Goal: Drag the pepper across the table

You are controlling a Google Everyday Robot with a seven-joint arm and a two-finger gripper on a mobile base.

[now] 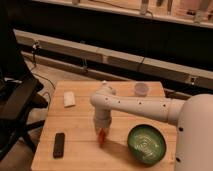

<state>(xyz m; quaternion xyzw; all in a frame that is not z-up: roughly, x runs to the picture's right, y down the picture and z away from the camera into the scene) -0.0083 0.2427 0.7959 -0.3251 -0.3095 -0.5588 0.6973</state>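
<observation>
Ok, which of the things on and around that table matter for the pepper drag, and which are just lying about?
Part of the job:
pepper, red-orange, near the table's front middle
table, light wooden planks
pincer, pointing down right at the pepper

Just lying about:
black bar, front left
white block, back left
green bowl, front right
small white cup, back right

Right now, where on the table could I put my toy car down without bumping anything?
The table is bare between the white block and the black bar, and along the near edge between bar and pepper. It's crowded by the gripper on the pepper, the green bowl and the small cup.
</observation>
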